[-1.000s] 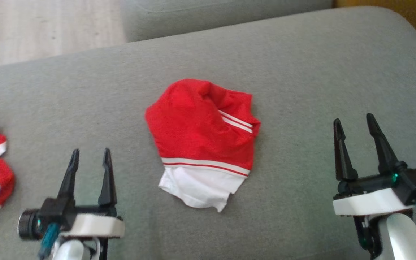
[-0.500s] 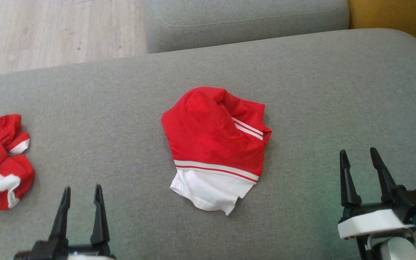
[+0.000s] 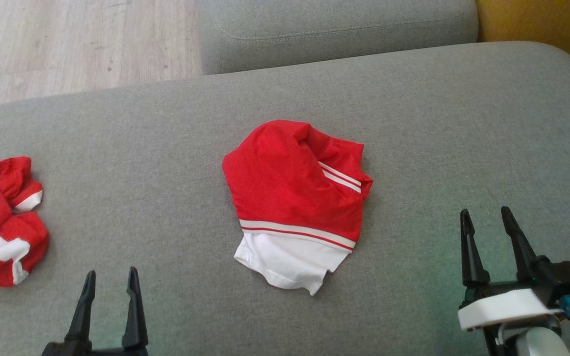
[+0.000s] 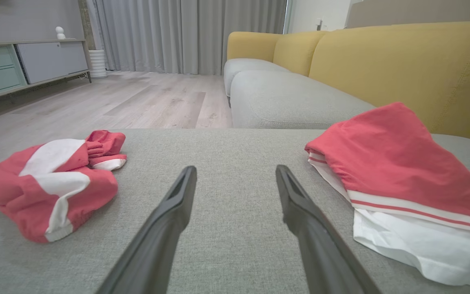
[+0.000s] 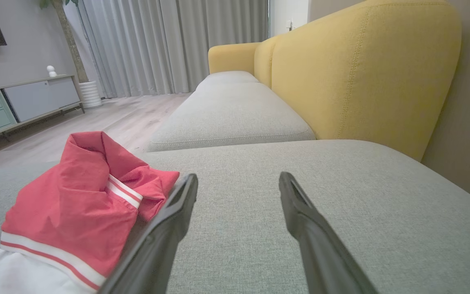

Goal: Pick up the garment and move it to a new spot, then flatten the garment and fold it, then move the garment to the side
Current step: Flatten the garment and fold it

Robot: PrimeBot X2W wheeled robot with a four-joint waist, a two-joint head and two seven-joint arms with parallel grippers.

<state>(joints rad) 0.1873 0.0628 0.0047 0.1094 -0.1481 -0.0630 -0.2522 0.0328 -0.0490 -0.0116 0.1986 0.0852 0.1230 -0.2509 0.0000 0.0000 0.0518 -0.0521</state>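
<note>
Your left jaws and right jaws both stand fully open and hold nothing, low over the grey sofa cushion [image 3: 117,148]. The red-and-white garment [image 3: 295,198] lies bunched between the two pairs and a little ahead, to the right of the left pair and near the left side of the right pair. The pick-up looks like the step in hand. Bring each pair in from its own side, pinch the loose white hem with the left jaws, and lift evenly. Leave alone the second crumpled garment [image 3: 3,222], out to the left of the left jaws.
</note>
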